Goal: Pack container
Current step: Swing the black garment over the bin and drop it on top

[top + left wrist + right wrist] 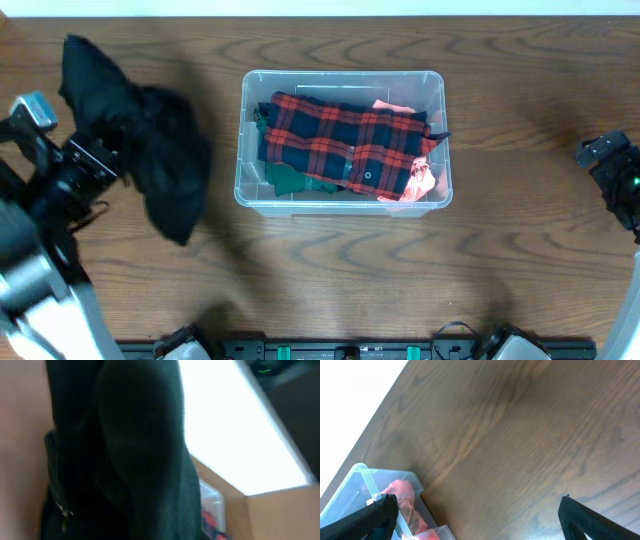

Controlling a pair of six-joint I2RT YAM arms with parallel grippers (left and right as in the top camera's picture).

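Note:
The clear plastic container [340, 200] stands at the table's middle and holds a red-and-black plaid garment [350, 145], green cloth [290, 180] and pink cloth [420, 185]. My left gripper [95, 160] is at the left of the container, shut on a black garment [150, 150] that hangs lifted above the table; in the left wrist view the garment [125, 460] covers the middle of the frame and hides the jaws. My right gripper [477, 520] is open and empty over bare table right of the container [365, 480]; in the overhead view it [605, 160] sits at the right edge.
The wooden table [530, 250] spreads around the container. A white surface borders the table's far edge [320, 6]. The arm bases stand at the front edge.

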